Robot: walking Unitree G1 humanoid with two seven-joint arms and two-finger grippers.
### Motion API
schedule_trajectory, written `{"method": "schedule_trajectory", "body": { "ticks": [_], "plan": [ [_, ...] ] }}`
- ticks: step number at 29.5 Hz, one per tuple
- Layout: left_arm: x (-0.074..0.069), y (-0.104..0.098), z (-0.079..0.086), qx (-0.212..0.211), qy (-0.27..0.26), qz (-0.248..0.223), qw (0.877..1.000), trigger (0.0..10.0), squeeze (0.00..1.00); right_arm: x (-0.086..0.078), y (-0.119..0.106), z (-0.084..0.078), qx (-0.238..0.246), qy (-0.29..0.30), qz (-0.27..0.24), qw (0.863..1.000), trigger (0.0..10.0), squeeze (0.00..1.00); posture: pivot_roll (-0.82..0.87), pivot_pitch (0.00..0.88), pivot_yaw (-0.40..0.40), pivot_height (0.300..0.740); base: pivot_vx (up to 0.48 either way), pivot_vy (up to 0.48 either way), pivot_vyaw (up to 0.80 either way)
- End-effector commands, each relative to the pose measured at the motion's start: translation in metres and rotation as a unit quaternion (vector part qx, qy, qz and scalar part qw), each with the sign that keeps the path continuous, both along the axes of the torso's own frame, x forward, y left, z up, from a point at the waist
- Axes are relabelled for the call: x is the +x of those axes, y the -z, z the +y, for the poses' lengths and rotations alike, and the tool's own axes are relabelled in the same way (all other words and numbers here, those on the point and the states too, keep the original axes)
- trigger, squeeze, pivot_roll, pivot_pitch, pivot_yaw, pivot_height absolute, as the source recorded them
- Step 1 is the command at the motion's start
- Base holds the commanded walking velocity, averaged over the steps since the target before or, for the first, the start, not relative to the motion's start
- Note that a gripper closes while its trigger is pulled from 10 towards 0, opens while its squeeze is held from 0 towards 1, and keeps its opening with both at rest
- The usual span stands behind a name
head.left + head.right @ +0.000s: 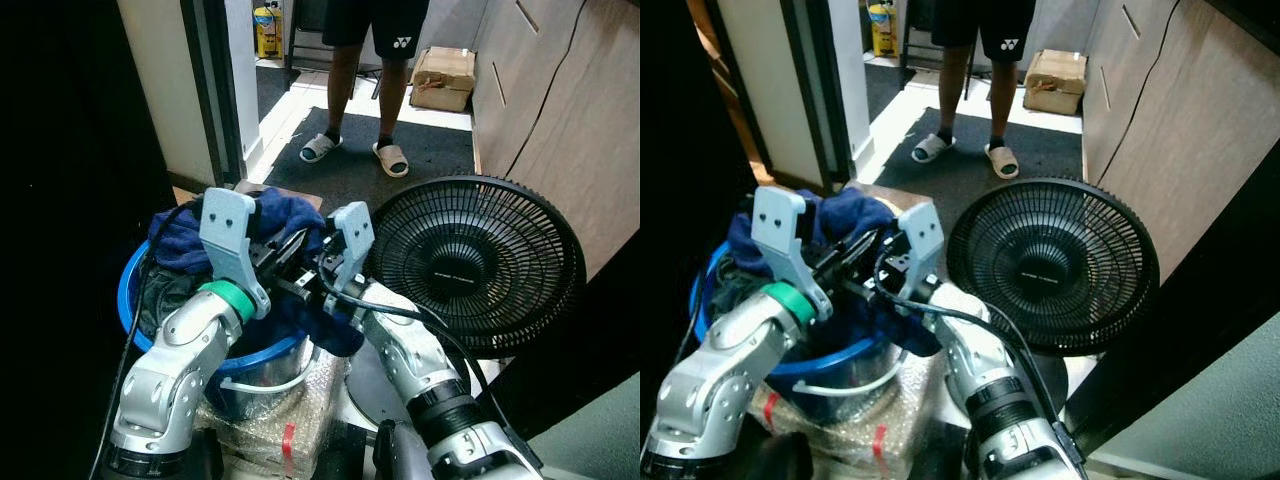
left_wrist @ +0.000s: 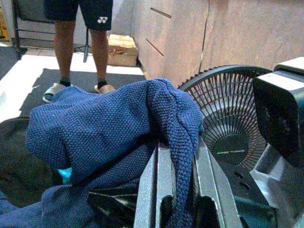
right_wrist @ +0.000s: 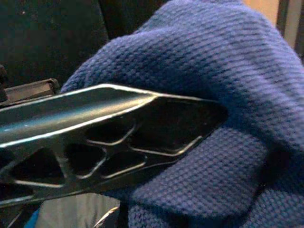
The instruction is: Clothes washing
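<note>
**Both tools in the blue cloth over the basin**

From the head views, you have both arms brought together above a blue basin (image 1: pixel 135 300) that sits on a bubble-wrapped bundle (image 1: pixel 275 420). The blue knitted cloth (image 1: pixel 290 215) is heaped on the basin's far side, its bulk running across from your left toward the black fan (image 1: pixel 475 262) on your right. The left tool (image 1: pixel 290 245) and right tool (image 1: pixel 300 275) cross at the cloth; their tips are buried in the folds. A person (image 1: pixel 365 75) in sandals stands beyond on a dark mat, cut off at the shorts.

In the left wrist view, a ridge of the cloth (image 2: pixel 183 142) runs lengthwise between the two fingers, which are clamped on it. The fan shows behind.

In the right wrist view, one finger (image 3: pixel 109 133) lies against the cloth (image 3: pixel 228 71); its partner is hidden, so you cannot tell whether this tool grips.
</note>
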State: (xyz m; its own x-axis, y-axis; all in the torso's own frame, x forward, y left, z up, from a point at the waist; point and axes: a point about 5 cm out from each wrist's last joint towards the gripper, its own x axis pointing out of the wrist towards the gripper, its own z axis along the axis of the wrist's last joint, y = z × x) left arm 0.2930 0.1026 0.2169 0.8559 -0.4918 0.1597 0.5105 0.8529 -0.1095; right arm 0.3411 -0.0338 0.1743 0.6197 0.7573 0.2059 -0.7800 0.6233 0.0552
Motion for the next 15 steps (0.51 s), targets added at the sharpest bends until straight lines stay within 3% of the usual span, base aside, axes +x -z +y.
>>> {"method": "schedule_trajectory", "body": {
  "ticks": [1,3,4,8,9,15],
  "plan": [
    [0.001,0.006,0.002,0.006,-0.004,0.015,1.000,10.0,0.00,0.005,-0.001,-0.016,0.011,0.045,-0.005,0.999,0.0,0.00,0.09,0.028,0.020,0.534,0.000,0.000,0.00],
    [0.002,0.006,0.002,0.007,-0.004,0.015,1.000,10.0,0.00,0.006,-0.002,-0.019,0.011,0.054,-0.008,0.998,0.0,0.00,0.09,0.028,0.020,0.534,0.000,0.000,0.00],
    [0.002,0.006,0.002,0.008,-0.004,0.015,1.000,10.0,0.00,0.006,-0.005,-0.023,0.013,0.067,-0.018,0.998,10.0,0.00,0.09,0.028,0.023,0.534,0.000,0.000,0.00],
    [0.002,0.006,0.002,0.009,-0.004,0.015,1.000,10.0,0.00,0.006,-0.008,-0.026,0.015,0.078,-0.029,0.996,10.0,0.00,0.09,0.028,0.023,0.534,0.000,0.000,0.00],
    [0.002,0.006,0.002,0.009,-0.004,0.015,1.000,10.0,0.00,0.004,-0.010,-0.031,0.021,0.085,-0.037,0.995,10.0,1.00,0.09,0.027,0.026,0.534,0.000,0.000,0.00],
    [0.003,0.006,0.002,0.012,-0.004,0.013,1.000,10.0,0.00,0.000,-0.012,-0.050,0.037,0.118,-0.050,0.991,10.0,1.00,0.08,0.027,0.032,0.534,0.000,0.000,0.00]
  ]
}}
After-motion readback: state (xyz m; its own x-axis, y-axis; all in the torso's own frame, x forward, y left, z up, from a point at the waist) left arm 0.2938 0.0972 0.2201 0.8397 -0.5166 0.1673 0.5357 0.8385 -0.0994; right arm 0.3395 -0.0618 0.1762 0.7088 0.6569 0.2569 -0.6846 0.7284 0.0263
